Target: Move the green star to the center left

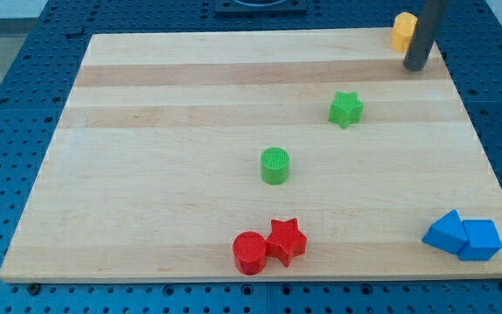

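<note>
The green star [345,109] lies on the wooden board [164,157], right of the middle and toward the view's top. My tip [416,66] is at the board's top right corner, up and to the right of the star and well apart from it. A yellow block [402,30] sits just left of the rod, partly hidden by it.
A green cylinder [274,166] stands near the board's middle, down and left of the star. A red cylinder [250,253] and a red star [286,241] touch near the bottom edge. Two blue blocks [463,235] sit together at the bottom right corner.
</note>
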Controlling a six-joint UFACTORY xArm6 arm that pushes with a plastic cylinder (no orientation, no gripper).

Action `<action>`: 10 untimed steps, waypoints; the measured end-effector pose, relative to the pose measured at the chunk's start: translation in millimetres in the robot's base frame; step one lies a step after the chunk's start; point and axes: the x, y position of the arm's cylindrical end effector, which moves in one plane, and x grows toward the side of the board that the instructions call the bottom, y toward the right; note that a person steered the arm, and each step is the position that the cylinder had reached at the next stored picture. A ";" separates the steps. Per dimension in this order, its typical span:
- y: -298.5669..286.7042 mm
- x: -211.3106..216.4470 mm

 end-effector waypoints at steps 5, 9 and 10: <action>0.0 49.5; -108.9 87.5; -139.3 99.4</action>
